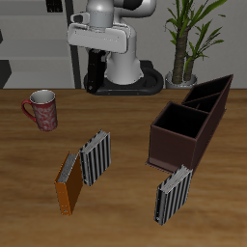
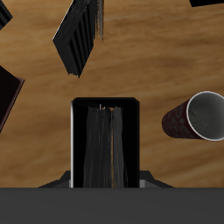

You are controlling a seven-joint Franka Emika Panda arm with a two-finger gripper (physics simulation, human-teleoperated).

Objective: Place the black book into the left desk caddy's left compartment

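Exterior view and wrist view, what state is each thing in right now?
Pincer: shut on the black book.
Black book: held above the table.
Mug: upright, empty.
Orange-brown book: standing on edge.
Striped book beside it: standing.
Striped book by the caddy: standing.
Caddy: upright, no contents visible.

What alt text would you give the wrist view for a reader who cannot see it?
The gripper holds the black book upright over the wooden table, its page edge facing the camera. A red mug stands beside it, with a grey-and-white striped book and a dark caddy's corner beyond.
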